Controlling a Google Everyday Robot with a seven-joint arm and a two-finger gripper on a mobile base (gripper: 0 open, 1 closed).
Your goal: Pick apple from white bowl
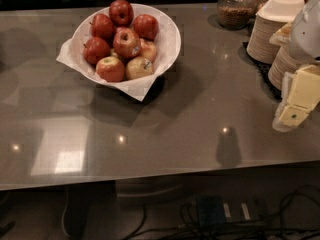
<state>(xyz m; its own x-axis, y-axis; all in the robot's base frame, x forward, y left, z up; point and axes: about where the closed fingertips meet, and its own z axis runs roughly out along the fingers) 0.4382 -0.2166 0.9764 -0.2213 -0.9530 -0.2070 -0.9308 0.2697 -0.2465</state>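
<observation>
The white bowl [169,43] stands at the back left of the grey counter, lined with white paper whose corners stick out. It holds several red and yellow-red apples [127,43] piled together. My gripper [295,106] is at the right edge of the view, well to the right of the bowl and above the counter, with pale yellow finger pads [303,90] pointing down-left. It holds nothing that I can see.
Stacks of pale paper plates [263,38] stand at the back right, with a white foam container [281,7] on top. A glass jar of grains [236,6] stands behind them. The counter's front edge [150,181] runs across below; cables lie on the floor.
</observation>
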